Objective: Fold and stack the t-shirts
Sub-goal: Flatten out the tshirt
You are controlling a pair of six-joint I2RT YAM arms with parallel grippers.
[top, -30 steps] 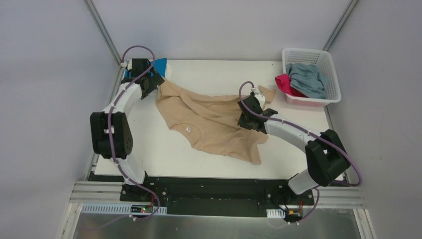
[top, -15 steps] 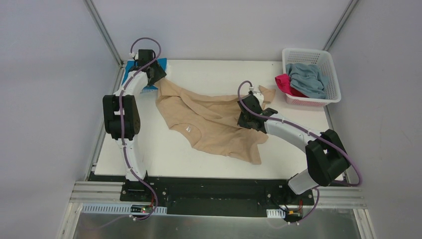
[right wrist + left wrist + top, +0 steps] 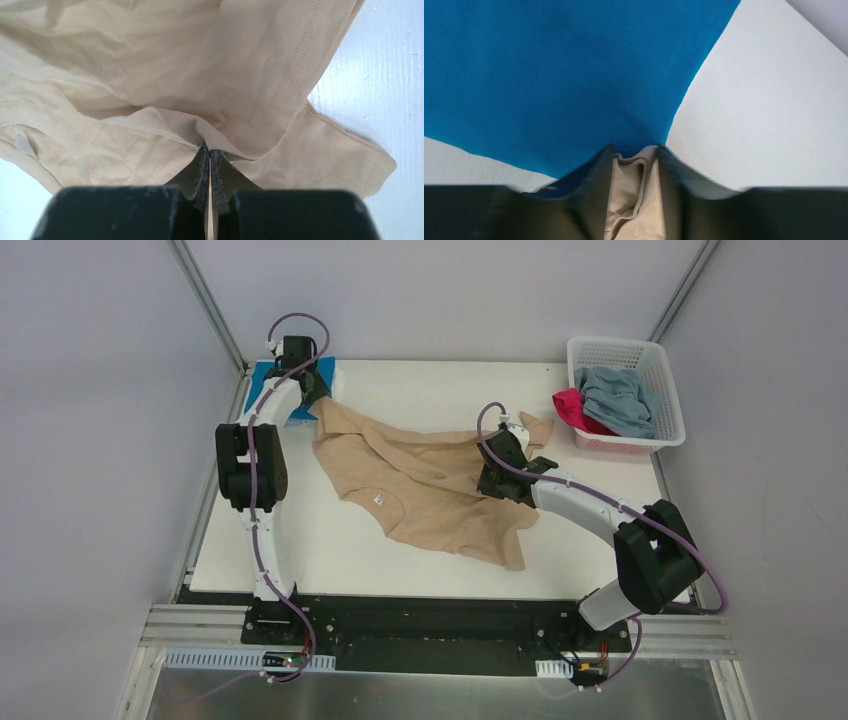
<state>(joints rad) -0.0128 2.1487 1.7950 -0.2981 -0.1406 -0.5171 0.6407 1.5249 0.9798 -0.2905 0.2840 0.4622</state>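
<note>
the top view looks down from high behind the near edge of the table (image 3: pixel 330 550), showing all of it. the left wrist view faces the blue shirt (image 3: pixel 549 75) from very close, the right wrist view the tan shirt (image 3: pixel 150 60). all three share the tan shirt.

Bright even light, soft shadows; wrist-view foregrounds blurred.

Left gripper (image 3: pixel 635 155) pinches tan t-shirt (image 3: pixel 631 200) over blue t-shirt (image 3: pixel 549 75)
</note>
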